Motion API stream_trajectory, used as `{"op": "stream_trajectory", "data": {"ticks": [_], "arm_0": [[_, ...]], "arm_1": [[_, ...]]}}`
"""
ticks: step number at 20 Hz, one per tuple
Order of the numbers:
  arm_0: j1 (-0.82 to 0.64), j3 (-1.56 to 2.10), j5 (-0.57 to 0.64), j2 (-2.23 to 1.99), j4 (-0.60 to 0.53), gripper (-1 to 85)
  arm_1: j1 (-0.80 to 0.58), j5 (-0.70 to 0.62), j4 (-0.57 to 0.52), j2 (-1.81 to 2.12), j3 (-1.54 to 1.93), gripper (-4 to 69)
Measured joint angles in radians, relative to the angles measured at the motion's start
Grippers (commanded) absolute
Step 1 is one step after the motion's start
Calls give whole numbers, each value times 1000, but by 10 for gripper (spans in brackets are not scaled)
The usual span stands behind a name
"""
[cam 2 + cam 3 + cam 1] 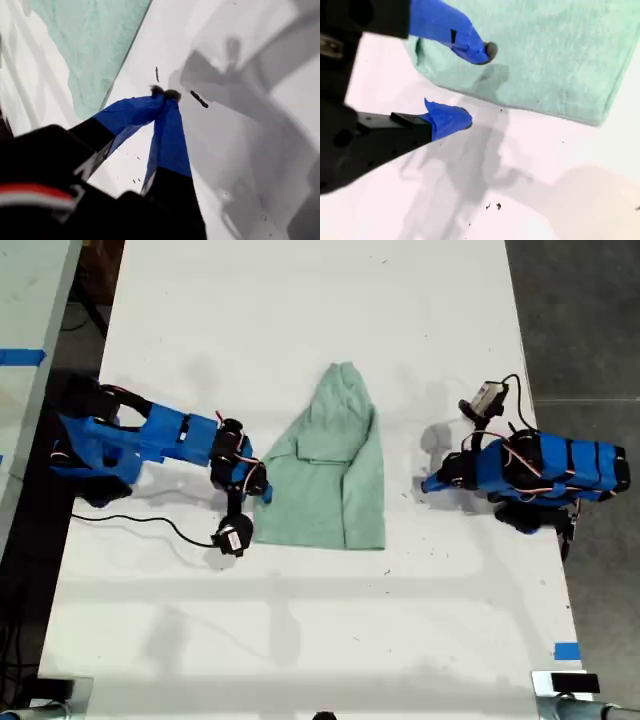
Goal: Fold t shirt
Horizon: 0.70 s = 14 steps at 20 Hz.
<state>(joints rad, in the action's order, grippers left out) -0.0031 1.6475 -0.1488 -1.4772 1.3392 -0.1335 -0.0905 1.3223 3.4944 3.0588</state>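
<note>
The t shirt (pixel 335 470), pale mint green and partly folded, lies in the middle of the white table (pixel 300 320). My second gripper (pixel 262 490) is at the shirt's lower corner on the exterior view's left. In the second wrist view this gripper (pixel 476 85) is open, with one fingertip (pixel 487 52) over the t shirt (pixel 555 55) and the other over bare table beside the hem. My first gripper (pixel 428 484) rests a short way off the shirt on the exterior view's right. It is shut (pixel 165 92) on nothing, with the t shirt (pixel 95 45) beyond it.
A black cable (pixel 150 522) trails from the arm on the exterior view's left. Blue tape (pixel 566 650) marks the table's edge at the exterior view's lower right. Dark floor (pixel 580 320) lies past that edge. A second table (pixel 25 300) stands at the exterior view's left.
</note>
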Motion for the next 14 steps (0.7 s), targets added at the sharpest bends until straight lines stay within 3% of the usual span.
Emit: {"op": "stream_trajectory", "data": {"ticks": [3, 4, 5, 11, 14], "arm_0": [[2, -14, -32, 49, -26, 152], [3, -15, -32, 66, -34, 42], [0, -15, -32, 81, -43, -1], [-26, -54, -21, 101, -67, -1], [-26, -233, 5, 101, 58, -1]], "arm_1": [[0, 0, 0, 0, 0, -16], [0, 0, 0, 0, 0, -16], [0, 0, 0, 0, 0, -16], [0, 0, 0, 0, 0, -16], [0, 0, 0, 0, 0, -16]]}}
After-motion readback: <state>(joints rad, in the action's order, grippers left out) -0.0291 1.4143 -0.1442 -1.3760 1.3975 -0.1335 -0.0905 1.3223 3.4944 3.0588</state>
